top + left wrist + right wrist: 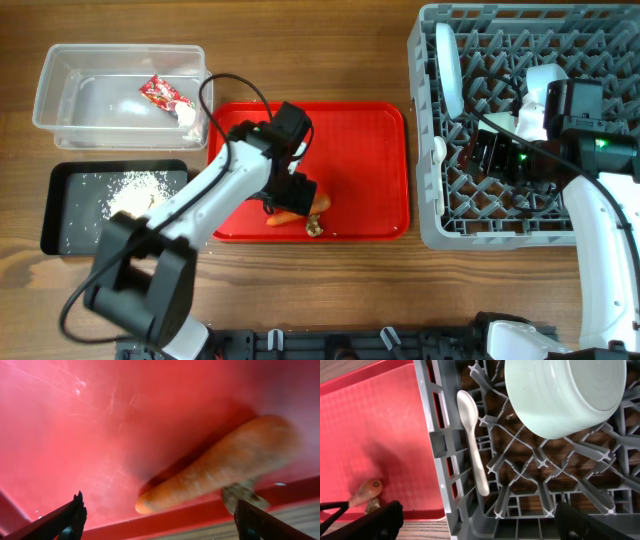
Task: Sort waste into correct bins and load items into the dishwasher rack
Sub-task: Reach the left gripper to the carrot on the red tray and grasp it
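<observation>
From overhead we see a clear plastic tub (60, 90) at the far left holding a red-and-white wrapper (160, 93) and a crumpled tissue (187, 115). Just below it a shallow black tray (60, 215) carries a scatter of pale crumbs (135, 190). The flat red tray (370, 170) lies in the middle, with the carrot (300, 212) near its front edge and a small beige scrap (313, 228) touching the carrot's end. The left gripper (290, 200) sits low over the carrot. At the right stands the grey pegged rack (425, 200), with a plate (450, 65) on edge near its left wall and the right gripper (490, 155) above its grid. In the left wrist view the carrot's rough orange skin lies slantwise on the glossy, scratched red surface, its tapered tip pointing toward us. The left fingers (75, 515) stand wide apart at the frame's bottom corners, clear of the carrot. In the right wrist view a smooth round bowl (565, 395) rests tilted among the pegs. A white spoon (472, 440) lies along the rack's left wall, bowl end up. The right fingers (375, 520) are spread wide and hold nothing.
</observation>
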You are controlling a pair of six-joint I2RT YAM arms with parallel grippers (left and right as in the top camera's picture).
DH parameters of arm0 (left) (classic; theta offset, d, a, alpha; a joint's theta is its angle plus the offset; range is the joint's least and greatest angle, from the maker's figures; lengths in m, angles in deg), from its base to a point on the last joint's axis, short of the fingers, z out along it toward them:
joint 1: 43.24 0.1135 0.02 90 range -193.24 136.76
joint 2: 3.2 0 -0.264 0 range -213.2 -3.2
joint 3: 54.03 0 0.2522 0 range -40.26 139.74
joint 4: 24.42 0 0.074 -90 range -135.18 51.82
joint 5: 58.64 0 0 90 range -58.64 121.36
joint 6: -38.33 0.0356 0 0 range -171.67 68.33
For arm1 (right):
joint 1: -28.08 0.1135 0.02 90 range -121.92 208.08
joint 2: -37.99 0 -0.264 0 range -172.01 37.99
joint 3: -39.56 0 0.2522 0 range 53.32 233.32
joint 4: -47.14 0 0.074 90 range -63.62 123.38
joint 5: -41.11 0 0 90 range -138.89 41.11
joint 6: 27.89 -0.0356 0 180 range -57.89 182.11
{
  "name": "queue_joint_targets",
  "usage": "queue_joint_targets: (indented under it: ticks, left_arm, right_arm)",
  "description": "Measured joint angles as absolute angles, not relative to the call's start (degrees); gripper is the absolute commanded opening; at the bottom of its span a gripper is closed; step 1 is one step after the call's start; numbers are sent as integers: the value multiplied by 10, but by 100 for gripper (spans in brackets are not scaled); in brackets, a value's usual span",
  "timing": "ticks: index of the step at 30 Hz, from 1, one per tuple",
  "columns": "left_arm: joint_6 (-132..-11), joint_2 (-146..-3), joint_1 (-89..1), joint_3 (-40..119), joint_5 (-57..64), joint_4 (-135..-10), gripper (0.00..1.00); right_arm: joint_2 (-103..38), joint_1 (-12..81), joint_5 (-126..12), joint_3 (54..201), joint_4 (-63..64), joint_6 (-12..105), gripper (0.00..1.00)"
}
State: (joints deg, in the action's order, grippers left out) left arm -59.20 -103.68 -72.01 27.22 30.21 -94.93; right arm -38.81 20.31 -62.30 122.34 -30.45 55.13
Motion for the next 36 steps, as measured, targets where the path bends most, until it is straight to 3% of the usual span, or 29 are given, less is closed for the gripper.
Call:
queue_joint_targets:
  ticks: [14,21,24,31,36]
  left_arm:
    - [-581,-1104,-733,273,309,-946,94]
    - [-581,-1105,-787,273,314,-877,93]
    - [-581,-1105,-793,273,315,-869,86]
    - [-581,-1112,-792,273,315,-870,45]
    - [-581,-1112,-792,273,315,-870,39]
  right_arm:
    - [-388,203,-617,1223,-305,553,99]
    - [-388,203,-616,1223,-305,553,99]
    - [-388,203,-615,1223,-305,553,99]
    - [-388,203,-615,1223,-305,553,99]
    - [-388,203,-615,1223,-305,553,99]
